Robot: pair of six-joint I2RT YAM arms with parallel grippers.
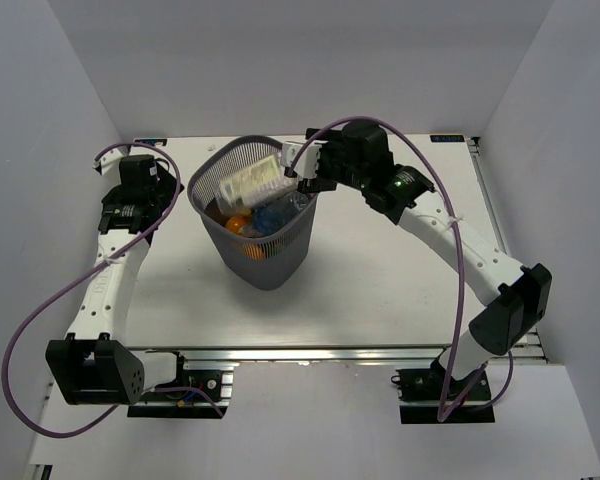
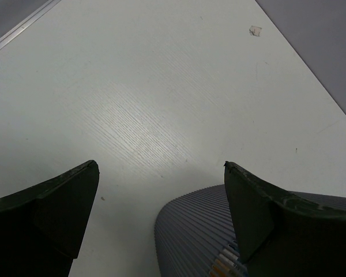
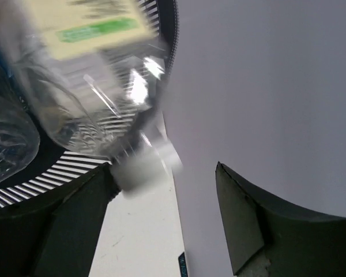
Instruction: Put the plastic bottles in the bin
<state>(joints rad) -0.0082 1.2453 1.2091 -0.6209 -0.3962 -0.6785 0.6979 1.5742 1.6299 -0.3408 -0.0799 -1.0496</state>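
The dark mesh bin (image 1: pixel 270 262) stands mid-table. Inside it lie orange balls (image 1: pixel 238 226) and a clear bottle with a blue label (image 1: pixel 271 216). A clear squarish white-labelled bottle (image 1: pixel 250 181) hangs tilted across the bin's mouth, its white cap (image 1: pixel 290 158) towards my right gripper (image 1: pixel 306 176). That gripper is open at the bin's right rim. In the right wrist view the bottle (image 3: pixel 92 75) is blurred and its cap (image 3: pixel 141 170) is beside the left finger, not clamped. My left gripper (image 2: pixel 161 193) is open and empty, beside the bin's wall (image 2: pixel 199 231).
White walls enclose the table on three sides. A small scrap of tape (image 2: pixel 254 30) lies on the tabletop ahead of the left gripper. A metal rail (image 1: pixel 330 353) runs along the near edge, between the arm bases.
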